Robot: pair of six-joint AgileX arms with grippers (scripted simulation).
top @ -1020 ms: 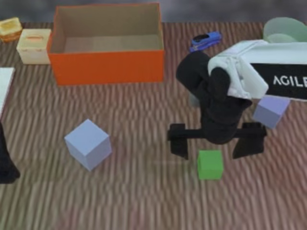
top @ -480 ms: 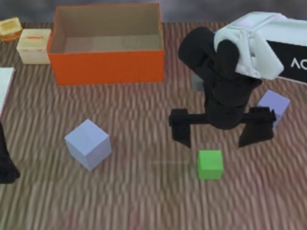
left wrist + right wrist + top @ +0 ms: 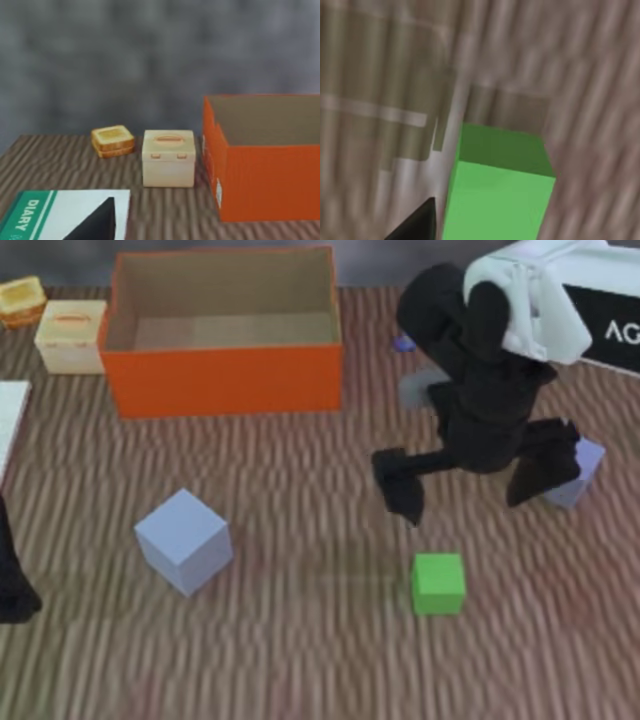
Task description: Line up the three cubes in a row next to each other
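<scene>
green cube [image 3: 438,583]: small, on the table right of centre; nothing touching it. Faces roughly square to the table edges, no long axis. Right wrist view shows it close below [image 3: 497,192], top face clear.
purple cube [image 3: 578,470]: far right, mostly hidden behind the right finger; orientation hard to read.
pale blue cube [image 3: 184,540]: left of centre, well apart from the other two; largest, turned about a corner's worth off the table edges.
row status: my read — not started, all three apart.
right gripper [image 3: 475,485]: fingers spread wide, holding nothing; hangs above the table between green and purple cubes, closer to purple.
left gripper: only a dark finger tip at the left edge of the top view [image 3: 12,590]; parked, can't tell if open or closed.
handling: likely rigid, light, matte — should not slip or crush.
grip: take two opposite flat sides, mid-height, fingers parallel to faces; for the pale blue one, rotate wrist to match its turn.
clutter: orange box [image 3: 225,335], cream box [image 3: 70,337] at the back — clear of the work.
</scene>
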